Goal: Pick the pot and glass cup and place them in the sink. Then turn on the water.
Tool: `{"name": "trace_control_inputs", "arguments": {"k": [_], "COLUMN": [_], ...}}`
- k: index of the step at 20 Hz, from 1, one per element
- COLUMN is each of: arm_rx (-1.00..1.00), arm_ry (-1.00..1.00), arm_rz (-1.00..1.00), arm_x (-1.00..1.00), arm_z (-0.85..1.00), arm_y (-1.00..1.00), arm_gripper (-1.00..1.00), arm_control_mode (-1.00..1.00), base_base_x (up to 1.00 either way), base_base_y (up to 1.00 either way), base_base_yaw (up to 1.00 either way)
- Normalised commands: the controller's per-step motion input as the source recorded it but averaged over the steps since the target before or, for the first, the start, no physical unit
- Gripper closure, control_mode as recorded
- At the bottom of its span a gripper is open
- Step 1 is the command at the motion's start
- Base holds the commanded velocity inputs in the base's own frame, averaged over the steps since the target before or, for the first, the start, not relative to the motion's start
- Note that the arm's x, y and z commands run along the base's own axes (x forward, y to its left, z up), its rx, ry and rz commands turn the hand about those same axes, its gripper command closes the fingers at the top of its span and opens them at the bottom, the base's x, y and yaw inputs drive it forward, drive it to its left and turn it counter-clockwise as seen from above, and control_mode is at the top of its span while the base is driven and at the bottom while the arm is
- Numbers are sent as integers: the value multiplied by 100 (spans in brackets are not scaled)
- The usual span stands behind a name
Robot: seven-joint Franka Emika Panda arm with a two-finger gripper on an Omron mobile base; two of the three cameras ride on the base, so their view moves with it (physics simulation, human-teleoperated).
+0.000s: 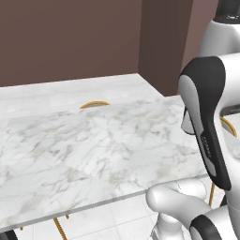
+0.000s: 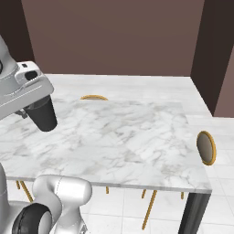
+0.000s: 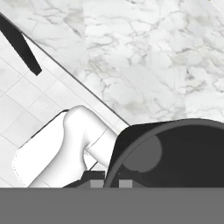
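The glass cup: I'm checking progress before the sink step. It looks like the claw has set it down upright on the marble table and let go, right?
Not quite. The glass cup is not set down: the right base view shows it upright but lifted clear above the marble table, shut in the claw. The hand view shows its dark rim close under the hand.

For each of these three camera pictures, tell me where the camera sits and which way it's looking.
Left base view: behind the arm's left, looking forward and down over the marble table; white arm at right.
Right base view: behind the arm's right, same table; the claw holds the glass cup at left.
Hand view: on the hand, looking down over the cup's rim to table and floor.
Both base views share the table.
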Motion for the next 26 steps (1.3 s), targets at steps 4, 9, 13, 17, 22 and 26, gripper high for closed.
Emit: {"name": "trace_control_inputs", "arguments": {"k": [4, 9, 13, 17, 22, 26], "arm_rx": [0, 0, 0, 0, 0, 0], "arm_ry": [0, 0, 0, 0, 0, 0], "arm_rz": [1, 1, 0, 0, 0, 0], "arm_x": [0, 0, 0, 0, 0, 0], "arm_z": [0, 0, 0, 0, 0, 0], "arm_y": [0, 0, 1, 1, 0, 0], "arm_gripper": [100, 100, 100, 100, 100, 100], "arm_control_mode": [-100, -100, -100, -100, 100, 100], "base_base_x": [0, 0, 0, 0, -2, -8], "base_base_y": [0, 0, 0, 0, -9, -49], "base_base_yaw": [0, 0, 0, 0, 0, 0]}}
